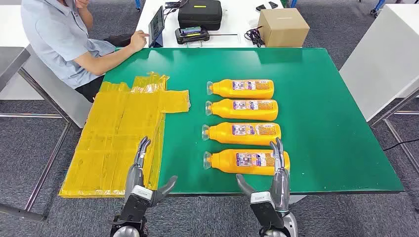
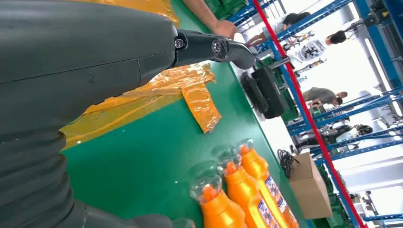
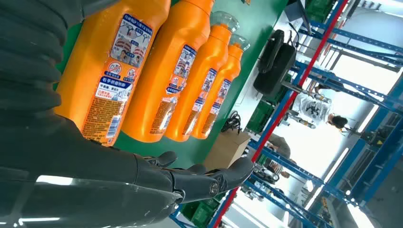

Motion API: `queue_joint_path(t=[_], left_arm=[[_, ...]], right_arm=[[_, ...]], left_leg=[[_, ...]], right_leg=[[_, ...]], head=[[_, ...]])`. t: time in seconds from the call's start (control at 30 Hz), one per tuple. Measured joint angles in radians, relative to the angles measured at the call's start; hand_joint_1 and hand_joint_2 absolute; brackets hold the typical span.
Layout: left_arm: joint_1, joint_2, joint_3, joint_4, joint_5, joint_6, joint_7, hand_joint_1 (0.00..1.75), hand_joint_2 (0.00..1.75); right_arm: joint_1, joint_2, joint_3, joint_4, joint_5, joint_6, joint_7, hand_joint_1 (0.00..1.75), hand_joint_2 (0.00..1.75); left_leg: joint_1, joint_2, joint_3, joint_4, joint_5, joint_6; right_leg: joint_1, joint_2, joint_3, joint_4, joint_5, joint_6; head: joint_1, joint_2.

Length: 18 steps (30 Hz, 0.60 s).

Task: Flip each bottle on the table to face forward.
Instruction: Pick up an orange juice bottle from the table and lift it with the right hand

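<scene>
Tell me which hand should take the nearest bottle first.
Right. The right hand is open with its fingers reaching over the base end of the nearest bottle. The left hand hovers over the yellow plastic sheet, well aside from the row.

Yellow plastic sheet (image 1: 118, 138) draped over the green table's (image 1: 321, 123) left edge. Behind it, a cardboard box (image 1: 282, 27), black case (image 1: 199, 14), and a person (image 1: 64, 39) tapping a tablet (image 1: 156, 25).
</scene>
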<state>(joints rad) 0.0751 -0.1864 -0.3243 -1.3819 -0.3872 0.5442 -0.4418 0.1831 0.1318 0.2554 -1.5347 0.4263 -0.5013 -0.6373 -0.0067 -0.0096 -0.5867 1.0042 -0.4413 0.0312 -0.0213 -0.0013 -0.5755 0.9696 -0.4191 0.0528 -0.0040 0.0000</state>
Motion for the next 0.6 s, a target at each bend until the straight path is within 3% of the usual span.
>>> queue_joint_path(t=[0.3,0.6], left_arm=[[0.091,0.010,0.016,-0.082,-0.016,-0.033,0.016,0.00,1.75],[0.108,0.008,0.047,-0.105,-0.053,-0.072,0.018,0.00,1.75]], right_arm=[[0.007,0.014,0.068,-0.016,0.058,-0.040,0.044,0.00,1.75],[0.026,0.014,0.095,-0.033,0.057,-0.061,0.061,0.00,1.75]], left_leg=[[0.000,0.000,0.000,0.000,0.000,0.000],[0.000,0.000,0.000,0.000,0.000,0.000]], right_leg=[[0.000,0.000,-0.001,0.000,0.000,0.000],[0.000,0.000,0.000,0.000,0.000,0.000]], head=[[0.000,0.000],[0.000,0.000]])
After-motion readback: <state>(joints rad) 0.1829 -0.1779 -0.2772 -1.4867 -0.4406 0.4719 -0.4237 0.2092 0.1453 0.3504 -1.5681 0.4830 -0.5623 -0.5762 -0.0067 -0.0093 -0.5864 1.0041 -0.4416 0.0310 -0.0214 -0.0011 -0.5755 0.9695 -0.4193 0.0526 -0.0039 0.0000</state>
